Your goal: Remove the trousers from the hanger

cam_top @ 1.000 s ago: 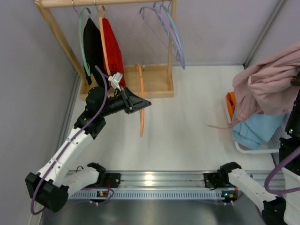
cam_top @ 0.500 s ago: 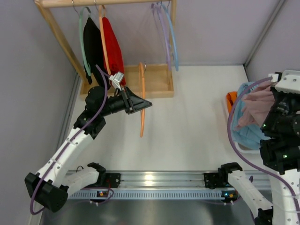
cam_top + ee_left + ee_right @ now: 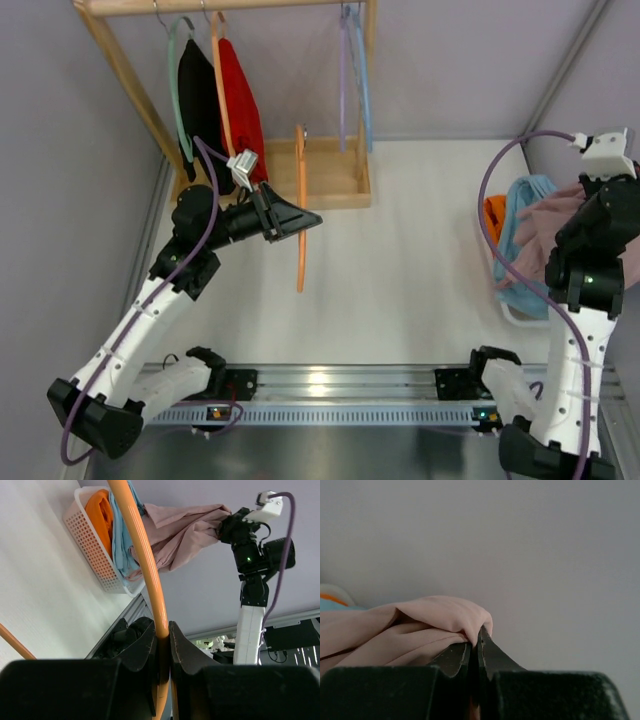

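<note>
Left gripper (image 3: 161,632) tight around the hanger (image 3: 141,550); right gripper (image 3: 475,642) tight on the trousers (image 3: 430,620) (both narrow).

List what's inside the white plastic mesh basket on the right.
Visible: orange cloth and light-blue cloth in the white mesh basket, with the dusty-pink cloth trousers trailing over them. Anything beneath is covered.

Left hand (image 3: 161,630), right hand (image 3: 476,636): both pinched tight.
</note>
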### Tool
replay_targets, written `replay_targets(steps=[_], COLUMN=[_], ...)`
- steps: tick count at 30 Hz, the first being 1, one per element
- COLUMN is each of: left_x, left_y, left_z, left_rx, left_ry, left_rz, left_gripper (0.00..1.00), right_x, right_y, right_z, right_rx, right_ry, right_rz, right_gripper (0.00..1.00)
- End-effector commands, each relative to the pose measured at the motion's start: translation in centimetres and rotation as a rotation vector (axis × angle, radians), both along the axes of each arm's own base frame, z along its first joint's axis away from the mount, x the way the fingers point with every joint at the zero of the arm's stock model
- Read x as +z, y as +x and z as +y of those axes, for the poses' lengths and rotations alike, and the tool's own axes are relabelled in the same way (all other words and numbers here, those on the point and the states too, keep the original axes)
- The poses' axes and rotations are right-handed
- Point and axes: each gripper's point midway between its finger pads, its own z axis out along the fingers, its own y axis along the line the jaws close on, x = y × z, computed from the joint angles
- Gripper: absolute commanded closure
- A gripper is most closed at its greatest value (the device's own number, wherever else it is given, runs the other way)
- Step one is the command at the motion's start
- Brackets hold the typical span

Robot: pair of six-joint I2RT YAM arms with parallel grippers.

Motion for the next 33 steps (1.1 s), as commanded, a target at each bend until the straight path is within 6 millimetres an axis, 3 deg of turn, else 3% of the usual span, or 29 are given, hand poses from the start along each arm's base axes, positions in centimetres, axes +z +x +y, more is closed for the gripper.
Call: replay_targets(steps=[1, 5, 8, 10, 11, 13, 14, 16, 17, 21, 24, 26, 28, 29, 32, 33], left_x=[4.0, 4.2, 4.5, 4.7, 4.9, 4.9, 5.0, 5.0, 5.0, 6.1, 6.1, 6.5, 7.0, 7.2, 7.9, 8.0], left_y=[-1.6, -1.6, -1.5, -1.7, -1.7, -1.7, -1.6, -1.4, -1.4, -1.1, -0.8, -0.6, -0.3, -0.1, 0.6, 0.8], left_z=[0.4, 0.4, 0.4, 0.5, 0.5, 0.5, 0.5, 0.4, 0.4, 0.6, 0.5, 0.5, 0.4, 0.4, 0.4, 0.4], left_rx=[-0.022, -0.022, -0.020, -0.021, -0.018, -0.018, -0.016, -0.014, -0.014, 0.002, 0.007, 0.015, 0.025, 0.030, 0.053, 0.060], left_ry=[-0.060, -0.063, -0.062, -0.063, -0.064, -0.062, -0.062, -0.060, -0.060, -0.054, -0.044, -0.045, -0.047, -0.048, -0.046, -0.045], left_rz=[-0.138, -0.145, -0.162, -0.170, -0.177, -0.181, -0.184, -0.184, -0.186, -0.234, -0.234, -0.242, -0.250, -0.254, -0.274, -0.281], left_gripper=[1.00, 1.00, 1.00, 1.00, 1.00, 1.00, 1.00, 1.00, 1.00, 1.00, 1.00, 1.00, 1.00, 1.00, 1.00, 1.00], right_x=[-0.9, -5.7, -9.0, -10.1, -11.8, -12.9, -14.6, -16.2, -17.9, -21.8, -22.9, -22.5, -22.3, -21.4, -19.0, -17.9], right_y=[1.3, 5.3, 8.5, 10.2, 11.8, 13.6, 14.8, 16.1, 16.9, 18.0, 17.7, 17.3, 16.5, 16.1, 15.0, 14.9], right_z=[-1.5, -2.9, -3.2, -3.3, -3.4, -3.5, -3.5, -3.1, -2.8, -0.2, 0.3, 0.7, 1.1, 1.5, 2.4, 2.5], right_rx=[0.044, 0.076, 0.117, 0.139, 0.159, 0.182, 0.194, 0.214, 0.229, 0.300, 0.305, 0.316, 0.325, 0.342, 0.379, 0.389], right_ry=[0.034, 0.124, 0.212, 0.252, 0.296, 0.331, 0.361, 0.398, 0.442, 0.545, 0.581, 0.584, 0.593, 0.591, 0.579, 0.570], right_rz=[0.000, 0.104, 0.138, 0.141, 0.160, 0.148, 0.174, 0.181, 0.204, 0.265, 0.290, 0.290, 0.311, 0.301, 0.281, 0.265], right_gripper=[1.00, 1.00, 1.00, 1.00, 1.00, 1.00, 1.00, 1.00, 1.00, 1.00, 1.00, 0.96, 0.85, 0.71, 0.46, 0.42])
